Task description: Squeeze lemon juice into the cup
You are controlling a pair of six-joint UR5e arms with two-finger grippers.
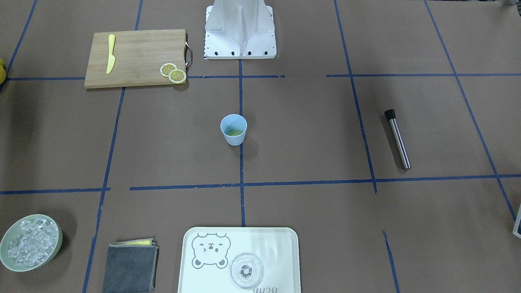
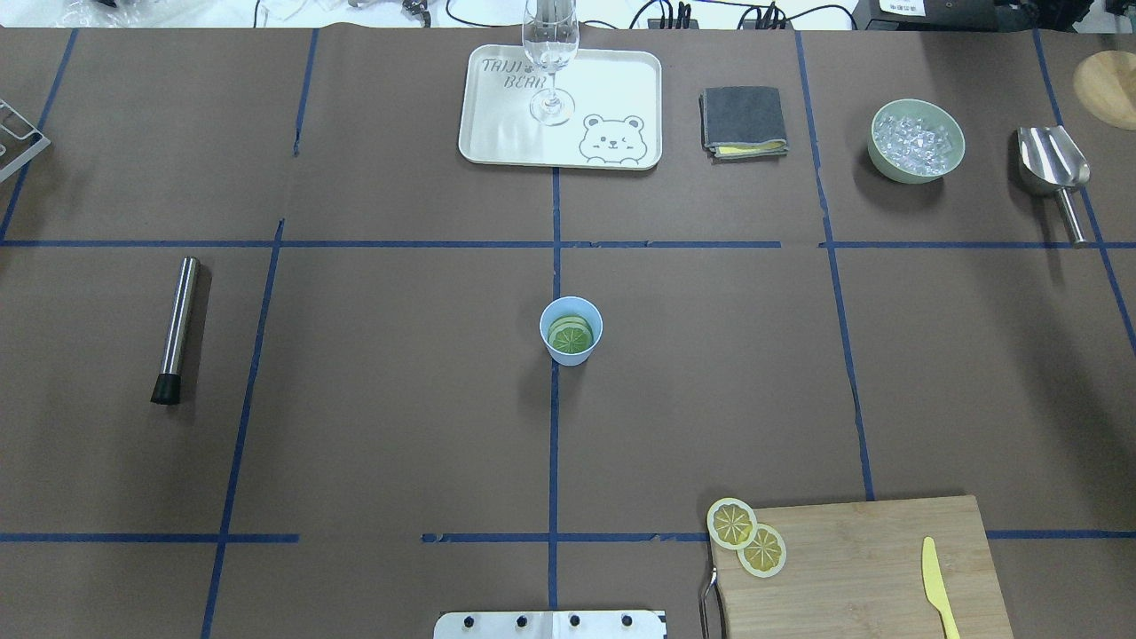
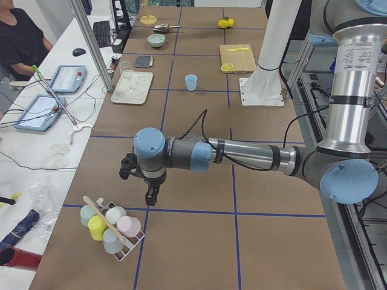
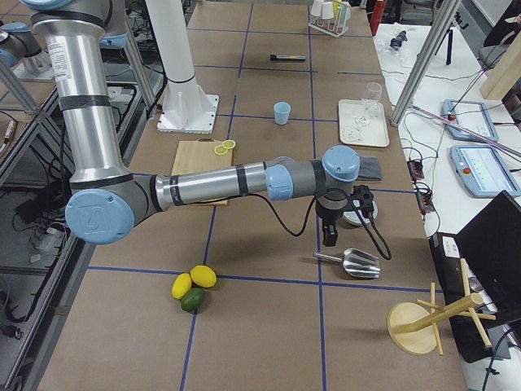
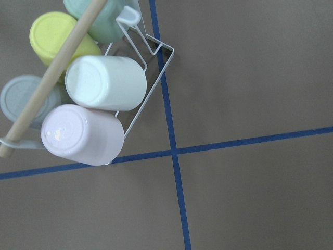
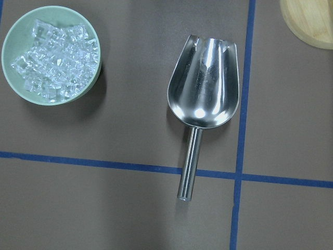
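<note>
The light-blue cup (image 2: 571, 330) stands upright at the table's middle, also in the front view (image 1: 233, 129). Greenish round slices lie inside it. Two lemon slices (image 2: 746, 536) lie overlapping at the corner of the wooden cutting board (image 2: 870, 568), also in the front view (image 1: 173, 73). My left gripper (image 3: 150, 196) shows only in the left side view, far from the cup, above a rack of cups. My right gripper (image 4: 329, 236) shows only in the right side view, above the metal scoop. I cannot tell whether either is open or shut.
A yellow plastic knife (image 2: 937, 586) lies on the board. A metal muddler (image 2: 176, 328) lies at the left. At the far edge are a bear tray (image 2: 612, 89) with a glass (image 2: 550, 53), a grey cloth (image 2: 742, 121), an ice bowl (image 2: 916, 140) and a scoop (image 6: 203, 109). The cup rack (image 5: 93, 94) is below my left wrist.
</note>
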